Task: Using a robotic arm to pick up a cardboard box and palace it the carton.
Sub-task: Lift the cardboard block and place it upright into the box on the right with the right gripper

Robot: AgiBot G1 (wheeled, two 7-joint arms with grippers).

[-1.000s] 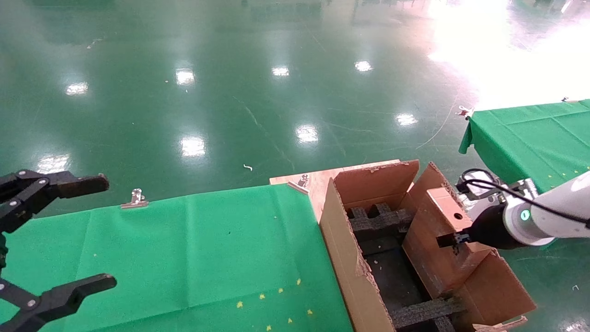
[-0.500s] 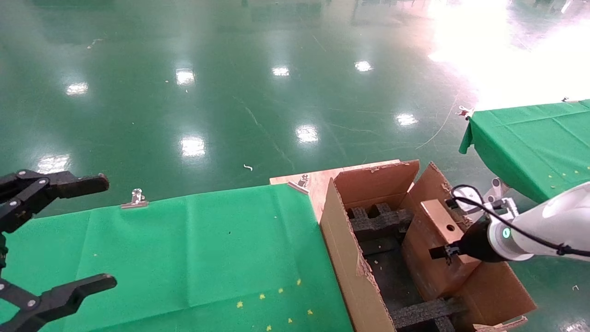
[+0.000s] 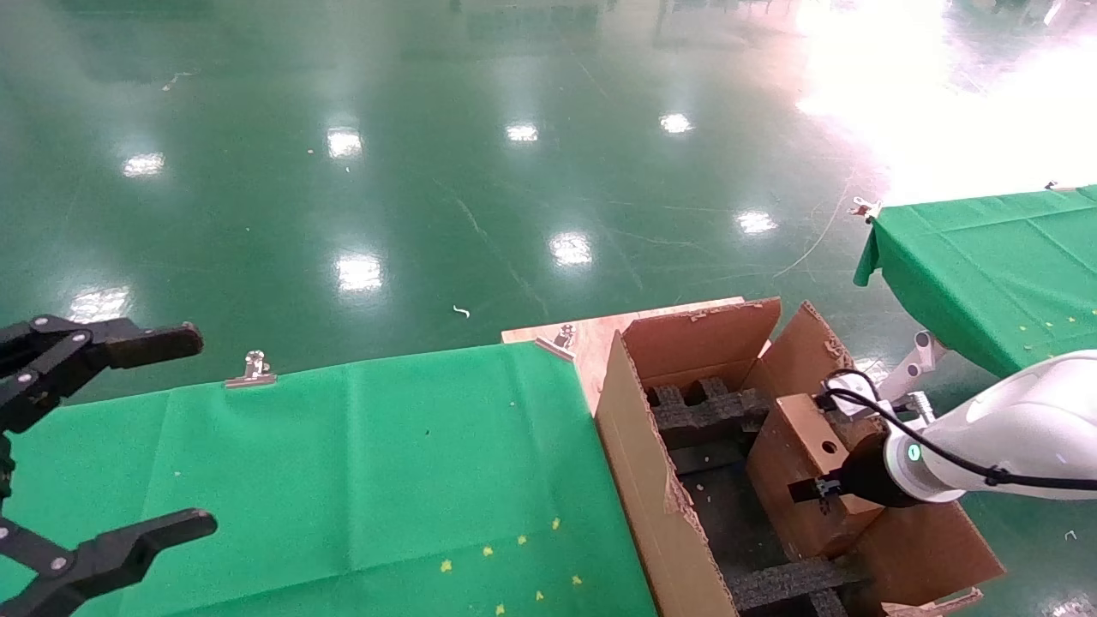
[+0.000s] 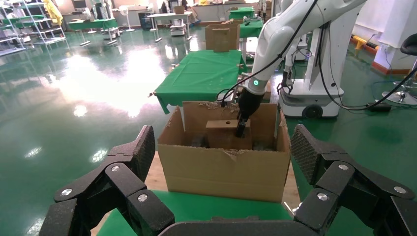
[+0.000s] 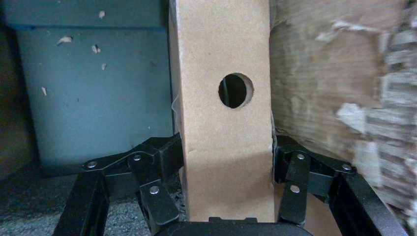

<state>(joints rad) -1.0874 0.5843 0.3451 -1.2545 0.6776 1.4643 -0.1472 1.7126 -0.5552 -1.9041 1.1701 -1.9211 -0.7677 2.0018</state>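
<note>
Holding the cardboard box (image 3: 801, 467) by its broad faces, your right gripper (image 5: 226, 196) has its jaws pinching the box from both sides, as the right wrist view shows, with the round punched hole (image 5: 235, 90) facing the camera. From the head view, the box sits at about four o'clock, partly lowered inside the carton (image 3: 651, 480), near the carton's right wall and apart from the black foam inserts (image 3: 703, 407) at the far end. The robotic arm (image 3: 994, 437) reaches in over the carton's right side.

Watch for these risks. The box looks tilted and close to the right wall and its ragged flap (image 3: 810, 338), so you may catch an edge there and twist the box in the jaws. The foam insert (image 3: 793, 581) at the near end could also stop the box from seating flat. Releasing before the box rests on the carton floor would likely let it drop or tip.

Your left gripper (image 3: 94, 446) waits at about eight o'clock over the green surface (image 3: 386, 463), jaws spread wide, well apart from the carton.
</note>
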